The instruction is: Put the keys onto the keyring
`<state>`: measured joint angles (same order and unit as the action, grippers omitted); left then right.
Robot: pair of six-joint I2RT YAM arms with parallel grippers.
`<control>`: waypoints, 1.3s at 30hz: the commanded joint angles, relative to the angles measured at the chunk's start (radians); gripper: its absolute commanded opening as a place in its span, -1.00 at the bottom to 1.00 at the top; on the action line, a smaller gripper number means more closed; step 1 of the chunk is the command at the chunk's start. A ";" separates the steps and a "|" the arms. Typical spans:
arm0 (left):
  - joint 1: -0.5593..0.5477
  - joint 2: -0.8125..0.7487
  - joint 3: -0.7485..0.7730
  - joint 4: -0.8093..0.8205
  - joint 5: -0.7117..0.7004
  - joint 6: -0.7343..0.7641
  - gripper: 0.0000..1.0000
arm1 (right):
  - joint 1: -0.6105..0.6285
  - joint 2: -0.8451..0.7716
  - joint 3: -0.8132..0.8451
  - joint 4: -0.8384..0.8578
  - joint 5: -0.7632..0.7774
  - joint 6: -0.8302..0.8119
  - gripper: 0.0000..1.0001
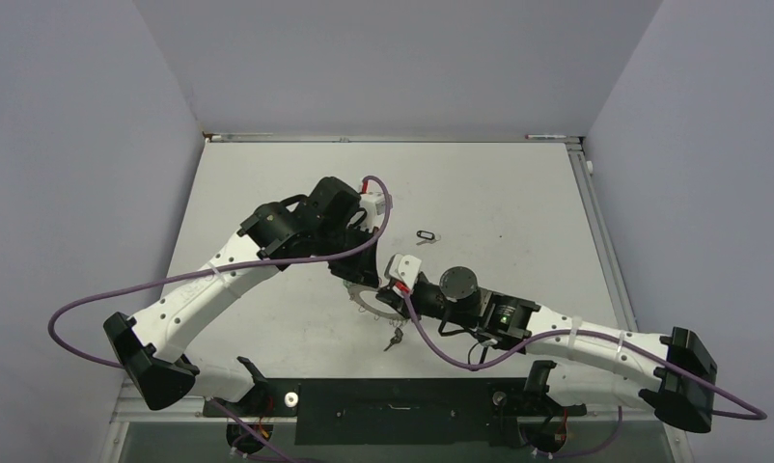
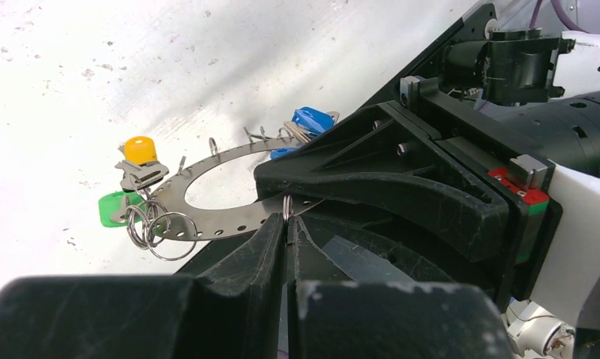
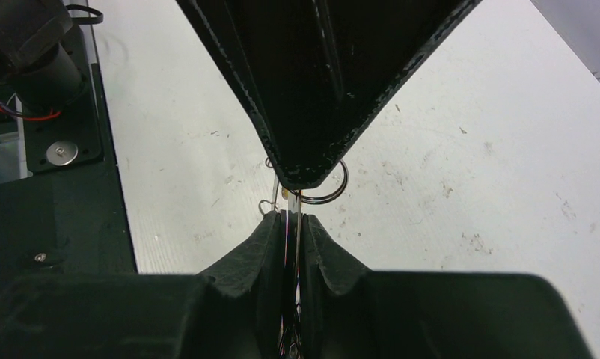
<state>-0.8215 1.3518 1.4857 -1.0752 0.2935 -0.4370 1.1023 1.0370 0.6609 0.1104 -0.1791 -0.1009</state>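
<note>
Clamping large flat grey metal keyring edge in left hand; pinching right hand shut, on what unclear. Could wrench keyring free through crowded fingertips.

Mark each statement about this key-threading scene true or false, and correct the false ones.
1. A black-tagged key lies alone on the table, apart from the keyring. True.
2. The left hand is wide open. False: it is shut on the keyring's rim.
3. The yellow-tagged key and the green-tagged key sit side by side at the keyring's rim. True.
4. The blue-tagged key lies by itself at the table's edge. False: it is at the keyring's rim too.
</note>
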 commanded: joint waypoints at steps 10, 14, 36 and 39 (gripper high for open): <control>-0.035 0.021 -0.031 0.054 -0.163 -0.020 -1.00 | 0.084 0.109 0.157 -0.028 0.301 0.037 -0.89; -0.036 0.017 -0.037 0.057 -0.153 -0.025 -1.00 | 0.083 0.114 0.146 -0.010 0.353 0.046 -0.90; -0.027 0.025 0.027 -0.096 -0.147 0.033 -1.00 | 0.075 0.071 0.101 -0.030 0.343 -0.092 -0.90; -0.015 0.018 0.033 -0.097 -0.138 0.034 -1.00 | 0.075 0.074 0.098 -0.028 0.336 -0.098 -0.90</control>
<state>-0.8501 1.3758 1.4628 -1.0935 0.1505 -0.4290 1.1851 1.1488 0.7517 0.0177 0.1352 -0.1593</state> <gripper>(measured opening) 0.006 0.105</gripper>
